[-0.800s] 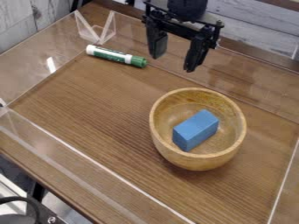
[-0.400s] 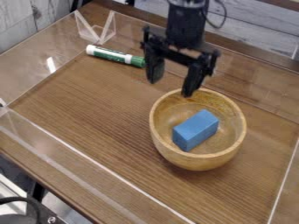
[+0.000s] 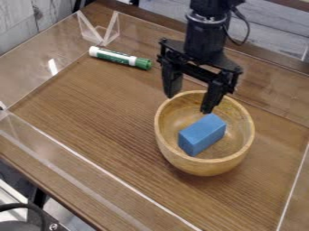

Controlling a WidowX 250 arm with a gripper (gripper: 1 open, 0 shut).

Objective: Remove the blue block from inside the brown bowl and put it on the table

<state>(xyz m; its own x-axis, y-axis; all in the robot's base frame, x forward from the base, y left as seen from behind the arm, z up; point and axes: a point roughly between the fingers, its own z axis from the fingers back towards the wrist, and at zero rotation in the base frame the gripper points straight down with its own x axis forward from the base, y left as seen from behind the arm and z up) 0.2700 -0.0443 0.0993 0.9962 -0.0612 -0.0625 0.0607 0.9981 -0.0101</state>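
Since the earlier frames the claw (image 3: 193, 88) had travelled from the back of the table (image 3: 97, 108) toward the camera and downward, until it hung over the far rim of the brown bowl (image 3: 205, 132); nothing else had shifted, the bowl, the block and the marker lying as they did before. Its two dark fingers (image 3: 168, 79) pointed straight down and stood spread wide, as wide as they showed in any of the frames, with nothing between them; one tip hung outside the bowl's far-left rim, the other above the hollow near the far wall; whether either tip touched the wood could not be told. Just below and slightly nearer the camera than the claw lay the blue block (image 3: 203, 133), resting flat in the bowl's hollow, set at a slant with one end toward the finger above the hollow and the other toward the bowl's near-left wall; it was not gripped, and a gap showed between it and the fingertips. Well to the left of the claw and a little behind it, the green-and-white marker (image 3: 119, 59) lay on the table close to the clear plastic wall (image 3: 49, 63); it was well apart from the bowl.
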